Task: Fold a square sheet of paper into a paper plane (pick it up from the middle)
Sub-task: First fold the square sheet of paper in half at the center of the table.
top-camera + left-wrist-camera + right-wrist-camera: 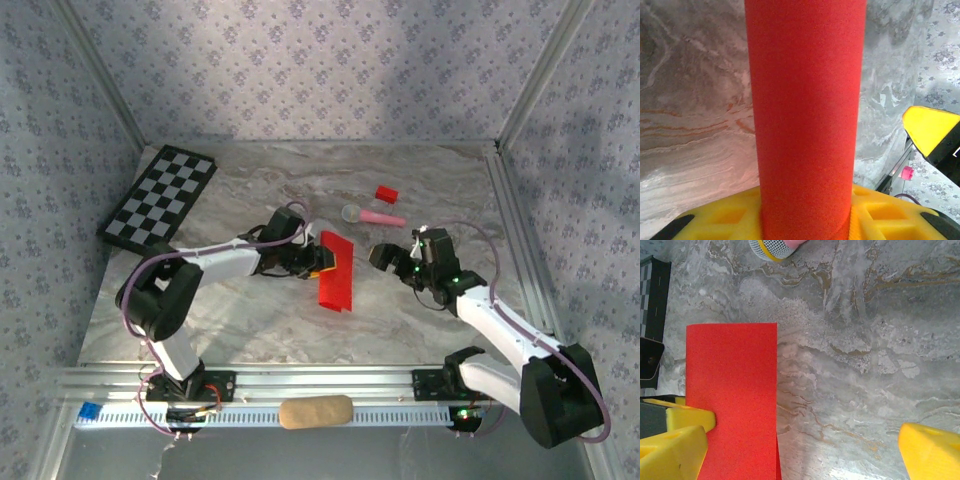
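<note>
Mid-fold, by my read. The thin bright red paper sheet, now a long folded strip, is held up over the marble table just nearside of the pink stick with the grey round head. Your left end effector pinches the strip's edge. The right end effector is wide and empty, also nearside of that stick. For the next move you'll likely need the right to pin the strip for the nose crease.

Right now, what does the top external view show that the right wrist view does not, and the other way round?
Top external, beyond the wrist view: the small red block, the whole pink stick and the tan oval thing on the front rail. Right wrist, beyond the top view: the mesh of the stick's grey head up close, and the right gripper open, its yellow fingers wide apart. Shared: the red paper folded to a strip, the marble table and the checkerboard.
</note>
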You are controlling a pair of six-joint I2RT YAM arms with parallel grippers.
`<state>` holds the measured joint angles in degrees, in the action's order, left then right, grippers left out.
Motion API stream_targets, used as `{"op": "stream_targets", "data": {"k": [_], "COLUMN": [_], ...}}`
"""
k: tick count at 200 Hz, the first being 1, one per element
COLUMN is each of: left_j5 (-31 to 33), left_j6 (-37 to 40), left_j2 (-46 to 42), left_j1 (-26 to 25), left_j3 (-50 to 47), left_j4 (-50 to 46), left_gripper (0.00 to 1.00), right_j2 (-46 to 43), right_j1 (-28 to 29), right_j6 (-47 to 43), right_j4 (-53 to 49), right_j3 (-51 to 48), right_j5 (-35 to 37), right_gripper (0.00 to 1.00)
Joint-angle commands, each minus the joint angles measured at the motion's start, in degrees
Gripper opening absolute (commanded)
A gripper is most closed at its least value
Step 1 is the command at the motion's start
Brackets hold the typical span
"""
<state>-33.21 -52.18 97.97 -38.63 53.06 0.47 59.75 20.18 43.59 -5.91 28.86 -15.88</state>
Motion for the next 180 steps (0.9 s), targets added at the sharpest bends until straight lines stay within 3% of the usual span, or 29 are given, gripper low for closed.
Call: {"op": "stream_targets", "data": {"k": [1,91,180], "left_j5": [-0.37,1.93,5.67], "left_j6": [0.44,-1.32,-0.44], "left_j2": [-1.34,-0.97,0.37], "left_j1": [0.07,0.14,0.22], "left_j3": [-1.4,-5.75,-5.55], "left_j4": [3.46,8.64,5.89], "left_gripper": [0.39,0.4,0.4], "right_j2": [-2.24,0.18,4.95], "right_j1": [0.32,2.11,4.32], "right_j6": [0.68,-4.17,-3.02], "right_j4": [3.72,2.4,3.39], "right_j3": [-2.14,-1.14,0.05], "right_j5": [-0.08,-6.94,-4.32], "right_gripper": [1.0,1.0,0.99]}}
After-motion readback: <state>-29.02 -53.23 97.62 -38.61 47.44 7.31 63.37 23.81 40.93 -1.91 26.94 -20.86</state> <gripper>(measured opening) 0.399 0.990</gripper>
